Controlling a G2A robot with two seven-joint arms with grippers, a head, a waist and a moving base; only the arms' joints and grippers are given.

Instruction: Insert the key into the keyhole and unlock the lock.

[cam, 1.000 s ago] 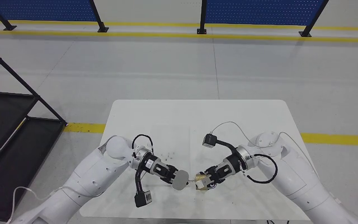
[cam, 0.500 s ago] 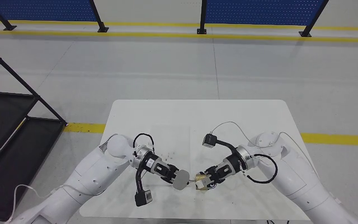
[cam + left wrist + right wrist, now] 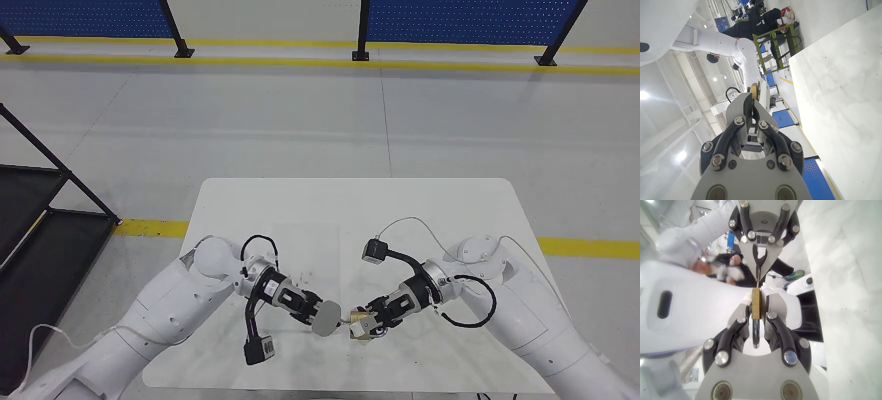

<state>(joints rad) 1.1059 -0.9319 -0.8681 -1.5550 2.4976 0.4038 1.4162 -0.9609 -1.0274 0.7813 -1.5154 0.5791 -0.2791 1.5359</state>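
Two grippers face each other: the right gripper (image 3: 756,302) is clamped on the brass lock (image 3: 755,308), the left gripper (image 3: 758,274) on the key (image 3: 757,283), tip at the lock's end face. Hold the blade in line with the keyhole, push straight, then twist.

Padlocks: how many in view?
1. The brass padlock is clamped in the right end effector above the table, facing the key held by the left end effector. No others seen.

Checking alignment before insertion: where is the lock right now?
In the top view the lock sits in the right gripper over the table's near side, facing the key in the left gripper.
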